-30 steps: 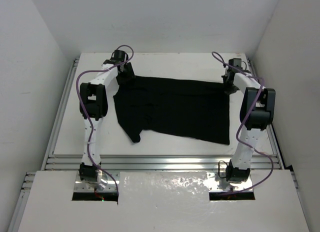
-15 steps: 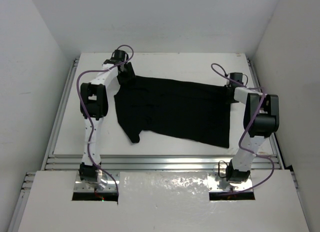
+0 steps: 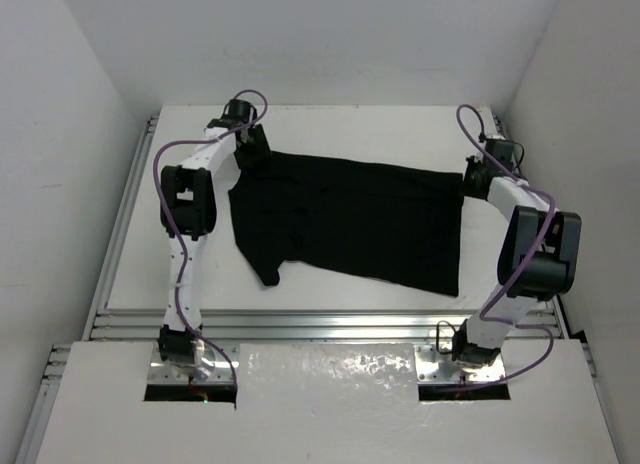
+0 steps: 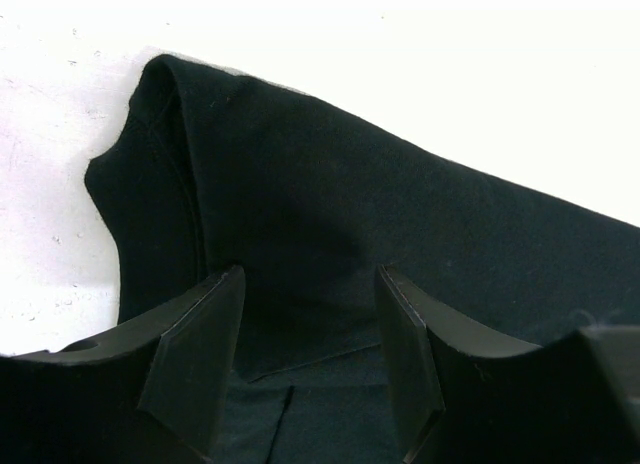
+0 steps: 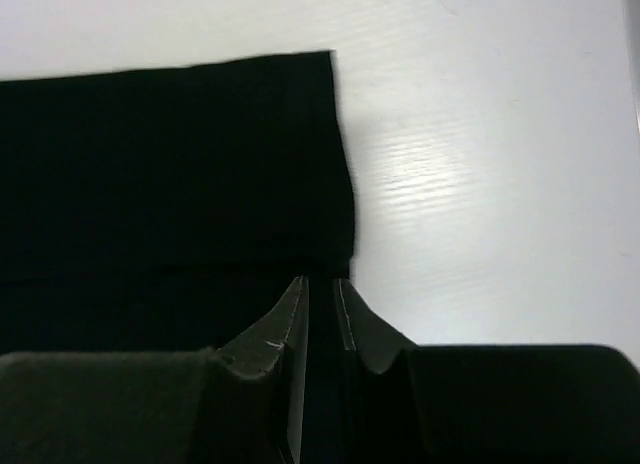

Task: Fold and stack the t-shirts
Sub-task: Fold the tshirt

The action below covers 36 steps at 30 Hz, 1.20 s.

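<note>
A plain black t-shirt point(image 3: 350, 219) lies folded in half lengthwise on the white table point(image 3: 350, 124), with one sleeve pointing toward the near left. My left gripper point(image 3: 250, 152) sits at the shirt's far left corner. In the left wrist view the left gripper point(image 4: 310, 284) stands open, its fingers wide apart over the t-shirt point(image 4: 350, 214), gripping nothing. My right gripper point(image 3: 470, 176) is at the shirt's far right corner. In the right wrist view the right gripper point(image 5: 320, 282) has its jaws a narrow gap apart, astride the right edge of the t-shirt point(image 5: 170, 164).
White walls close in the table on the left, back and right. Metal rails point(image 3: 115, 234) run along the table's left side and near edge. Bare table shows beyond the shirt's right edge point(image 5: 480, 184).
The right arm has swung outward to the right, and its jaws, shut at the shirt's corner a second ago, now stand slightly apart. The left arm has not moved.
</note>
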Tool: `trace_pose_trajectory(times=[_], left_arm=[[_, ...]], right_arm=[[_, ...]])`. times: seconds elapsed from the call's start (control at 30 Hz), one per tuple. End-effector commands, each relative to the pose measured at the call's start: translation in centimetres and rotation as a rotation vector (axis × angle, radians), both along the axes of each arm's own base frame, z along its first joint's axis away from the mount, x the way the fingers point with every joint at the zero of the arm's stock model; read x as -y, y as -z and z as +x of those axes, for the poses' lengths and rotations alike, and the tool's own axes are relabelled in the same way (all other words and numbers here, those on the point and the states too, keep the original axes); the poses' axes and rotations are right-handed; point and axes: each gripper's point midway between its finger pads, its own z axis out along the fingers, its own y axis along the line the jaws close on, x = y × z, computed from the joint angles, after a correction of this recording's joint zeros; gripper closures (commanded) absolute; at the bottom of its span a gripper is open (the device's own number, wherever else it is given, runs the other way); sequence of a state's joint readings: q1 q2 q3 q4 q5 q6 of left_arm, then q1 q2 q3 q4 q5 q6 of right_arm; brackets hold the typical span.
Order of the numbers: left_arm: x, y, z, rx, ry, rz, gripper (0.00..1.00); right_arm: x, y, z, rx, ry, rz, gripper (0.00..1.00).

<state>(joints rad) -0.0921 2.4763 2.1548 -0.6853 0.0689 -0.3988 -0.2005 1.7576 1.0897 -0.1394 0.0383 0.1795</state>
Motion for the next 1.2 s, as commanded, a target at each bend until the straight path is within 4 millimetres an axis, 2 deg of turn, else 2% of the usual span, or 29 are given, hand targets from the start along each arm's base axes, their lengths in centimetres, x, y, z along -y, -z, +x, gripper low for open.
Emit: trace_pose_trajectory(times=[0.0,0.07,0.1,0.13,0.27,0.37,0.43,0.6,0.7,0.73,0.77,0.87,0.9,0.97,1.03,1.07,1.1,1.17], left_arm=[[0.1,-0.6,0.7,0.021,-0.002,-0.007,0.47],[-0.1,-0.7,0.7,0.021,-0.005,-0.01,0.47],[-0.2,-0.8,0.7,0.022,-0.007,-0.01,0.47],[-0.2,-0.8,0.7,0.022,-0.007,-0.011,0.47],[-0.1,-0.8,0.8,0.023,-0.004,-0.021,0.47],[-0.2,-0.6,0.7,0.02,-0.006,-0.021,0.47],[-0.2,-0.7,0.7,0.021,-0.005,-0.022,0.47],[-0.4,-0.9,0.8,0.026,-0.009,-0.019,0.47],[-1.2,-1.1,0.8,0.023,-0.032,0.002,0.47],[-1.5,-1.0,0.8,0.021,-0.049,0.012,0.46],[-1.8,-1.0,0.7,0.012,-0.059,0.018,0.46],[-2.3,-0.9,0.4,-0.001,-0.085,0.037,0.47],[-2.3,-0.6,0.1,-0.01,-0.09,0.035,0.47],[-3.5,-0.4,-0.3,-0.023,-0.143,0.084,0.49],[-4.5,0.0,-1.0,-0.042,-0.189,0.127,0.5],[-5.0,0.3,-1.4,-0.052,-0.213,0.15,0.5],[-5.2,0.4,-1.5,-0.056,-0.221,0.156,0.49],[-5.4,0.5,-1.7,-0.063,-0.232,0.166,0.47]], right_arm=[[-2.3,-2.2,2.3,0.081,0.0,0.158,0.84],[-2.8,-0.6,2.9,0.035,0.016,0.21,0.93],[-3.2,-0.9,3.9,0.046,-0.007,0.236,0.98],[-3.5,1.0,4.1,0.007,-0.006,0.261,1.0],[-3.2,3.2,4.5,-0.018,0.003,0.257,1.0],[-2.6,4.3,3.5,-0.065,0.041,0.236,1.0],[-2.9,5.3,2.1,-0.092,0.056,0.243,1.0],[-5.2,7.7,-0.5,-0.187,0.016,0.355,1.0],[-5.2,6.8,-0.2,-0.209,0.033,0.377,1.0],[-5.1,6.6,-0.8,-0.25,0.05,0.389,1.0],[-4.8,5.0,0.5,-0.218,0.051,0.389,1.0],[-4.2,1.7,1.6,-0.144,0.077,0.407,1.0],[-3.9,0.0,2.0,-0.103,0.083,0.403,0.98],[-3.2,-1.5,2.3,-0.079,0.105,0.37,0.97],[-1.8,-2.0,1.8,-0.096,0.185,0.316,0.97],[-1.0,-1.6,1.4,-0.12,0.232,0.287,0.97],[-0.8,-0.1,0.3,-0.198,0.26,0.279,0.98],[-0.5,0.9,-0.2,-0.247,0.283,0.261,1.0]])
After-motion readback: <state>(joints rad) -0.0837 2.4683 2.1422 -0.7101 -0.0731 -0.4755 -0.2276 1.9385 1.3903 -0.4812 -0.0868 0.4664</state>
